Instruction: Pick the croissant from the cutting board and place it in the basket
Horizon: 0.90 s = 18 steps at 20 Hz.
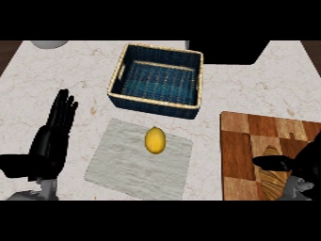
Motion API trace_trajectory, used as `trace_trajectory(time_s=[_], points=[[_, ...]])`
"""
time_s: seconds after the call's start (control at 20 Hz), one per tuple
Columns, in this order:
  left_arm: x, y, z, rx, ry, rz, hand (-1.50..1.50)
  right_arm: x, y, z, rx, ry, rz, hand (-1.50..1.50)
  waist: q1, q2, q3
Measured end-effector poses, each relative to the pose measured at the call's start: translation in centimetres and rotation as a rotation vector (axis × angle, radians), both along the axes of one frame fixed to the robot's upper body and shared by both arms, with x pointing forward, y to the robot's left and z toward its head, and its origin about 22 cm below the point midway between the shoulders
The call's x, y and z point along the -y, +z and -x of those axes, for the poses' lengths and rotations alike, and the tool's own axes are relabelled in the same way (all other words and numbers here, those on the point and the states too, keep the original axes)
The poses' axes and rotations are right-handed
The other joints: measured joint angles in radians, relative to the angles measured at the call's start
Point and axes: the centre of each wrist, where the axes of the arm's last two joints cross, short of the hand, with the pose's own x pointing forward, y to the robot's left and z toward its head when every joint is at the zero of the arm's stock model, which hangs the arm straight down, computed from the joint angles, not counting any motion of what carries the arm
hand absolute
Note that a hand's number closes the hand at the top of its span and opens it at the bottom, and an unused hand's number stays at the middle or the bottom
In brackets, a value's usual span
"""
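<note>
Head view: the robot's black right hand (308,162) hangs low over the checkered brown wooden cutting board (250,136) at the right of the pale marbled counter (260,89), thumb jutting toward the view's left. Beneath and just left of the palm, a ridged tan shape (274,181), apparently the croissant, lies on the board's near part, largely hidden by the hand. Whether the fingers are curled round it or merely above it cannot be told.

The square dark-blue woven basket (123,89) with a pale straw rim sits at the counter's far middle, well apart from the hand. Between basket and near edge, an oval yellow lemon (155,140) rests on a light grey stone slab (138,167). At the left, the robot's black left hand (52,136) rests open, fingers straight and pointing away.
</note>
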Motion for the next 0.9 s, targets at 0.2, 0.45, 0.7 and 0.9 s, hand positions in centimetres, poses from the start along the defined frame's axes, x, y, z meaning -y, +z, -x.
trace_trajectory(time_s=[0.2,0.45,0.7,0.9], points=[[-0.1,-0.4,0.2,-0.003,0.000,0.000,0.00,0.1,-0.7,-0.3,-0.024,-0.012,0.013,-1.50,-0.001,0.000,0.000],[0.0,-0.2,0.5,-0.002,-0.003,-0.006,0.00,0.3,-1.4,-0.3,-0.037,-0.026,0.018,-1.50,-0.002,-0.001,0.001],[0.0,-0.2,-0.3,0.000,0.008,-0.005,0.00,0.5,-2.1,-1.0,-0.047,-0.030,0.011,-1.50,-0.004,0.001,0.001],[-0.5,0.1,0.1,-0.002,0.007,-0.002,0.00,0.5,-3.0,-1.2,-0.066,-0.033,-0.002,-1.50,-0.001,0.000,0.001]])
